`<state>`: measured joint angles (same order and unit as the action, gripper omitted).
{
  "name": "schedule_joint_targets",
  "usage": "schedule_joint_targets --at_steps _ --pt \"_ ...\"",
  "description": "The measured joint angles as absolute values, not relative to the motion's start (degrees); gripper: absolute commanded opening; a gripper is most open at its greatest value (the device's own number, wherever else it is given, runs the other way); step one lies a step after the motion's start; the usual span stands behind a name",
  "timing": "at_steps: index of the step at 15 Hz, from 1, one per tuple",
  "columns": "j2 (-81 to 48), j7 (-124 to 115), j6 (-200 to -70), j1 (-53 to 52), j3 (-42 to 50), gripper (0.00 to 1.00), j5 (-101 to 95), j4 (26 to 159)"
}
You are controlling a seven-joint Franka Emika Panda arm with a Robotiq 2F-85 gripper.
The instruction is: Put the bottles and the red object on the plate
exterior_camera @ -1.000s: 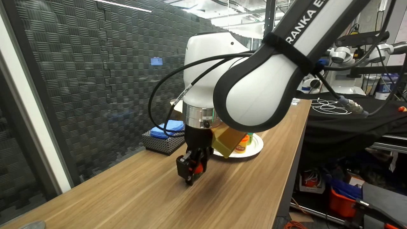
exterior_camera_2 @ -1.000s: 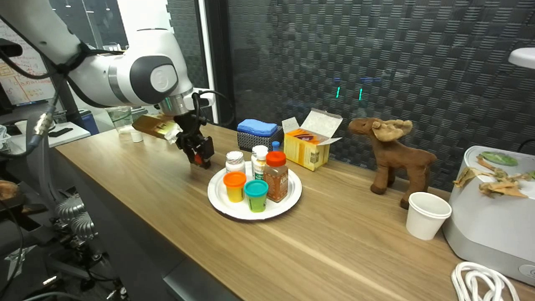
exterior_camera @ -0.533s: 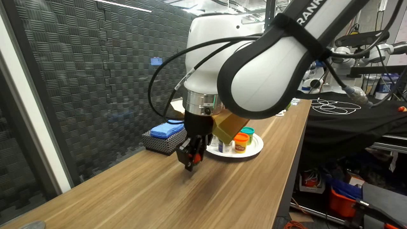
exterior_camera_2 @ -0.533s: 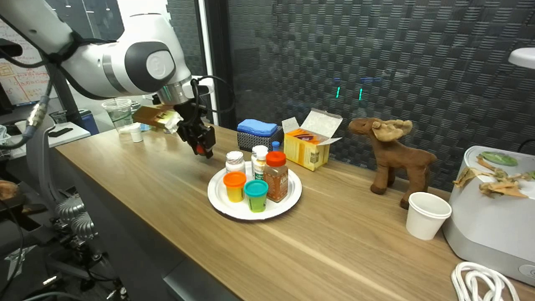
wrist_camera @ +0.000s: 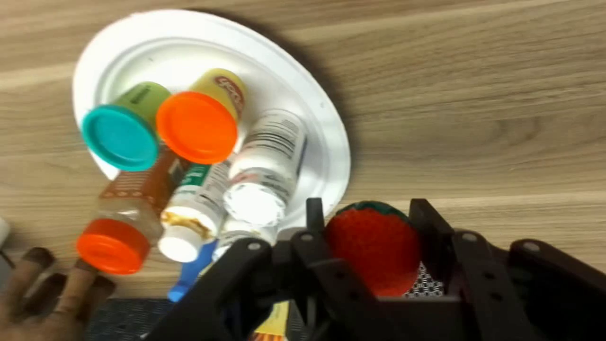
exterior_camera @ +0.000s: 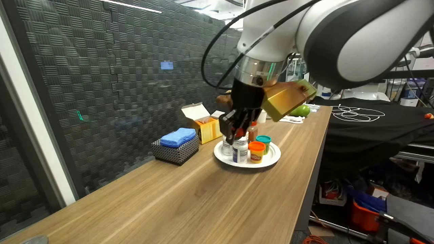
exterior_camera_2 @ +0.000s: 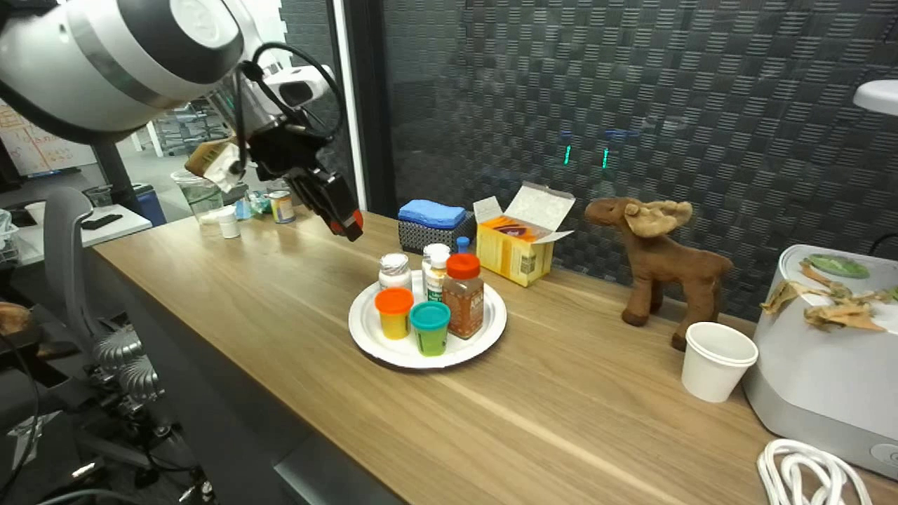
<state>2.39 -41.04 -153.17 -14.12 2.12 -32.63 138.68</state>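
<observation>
My gripper [wrist_camera: 367,208] is shut on the red object [wrist_camera: 374,251], a round red ball with a dark green top, pressed between its two fingers [wrist_camera: 314,215]. In an exterior view the gripper [exterior_camera_2: 349,228] hangs above the table, short of the plate [exterior_camera_2: 372,344] and higher than the bottle caps. On that round white plate several bottles stand upright: a white bottle [exterior_camera_2: 395,272], another white bottle [exterior_camera_2: 435,280] and a brownish bottle [exterior_camera_2: 464,305] with a red cap. In the other camera's picture the gripper [exterior_camera: 234,135] partly covers the bottles.
The plate also carries an orange-lidded tub [exterior_camera_2: 394,315] and a teal-lidded tub [exterior_camera_2: 430,330]. Behind it are a blue-capped item [exterior_camera_2: 463,245], a yellow carton [exterior_camera_2: 515,252] and a blue sponge [exterior_camera_2: 431,212] on a black box. A toy moose [exterior_camera_2: 673,266] and white cups [exterior_camera_2: 715,365] stand farther off.
The gripper has lifted the red object from low over the table and carried it up and toward the plate. Bottles, tubs and plate stay where they were.
</observation>
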Motion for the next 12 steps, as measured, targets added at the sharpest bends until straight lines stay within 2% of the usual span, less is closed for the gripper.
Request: schedule_joint_targets --at_steps 6,12 --pt "12.5 -46.6 -151.9 -4.0 -0.4 0.24 -34.6 147.6" --pt "9.9 -42.3 -152.2 2.7 -0.3 0.24 -29.7 149.6"
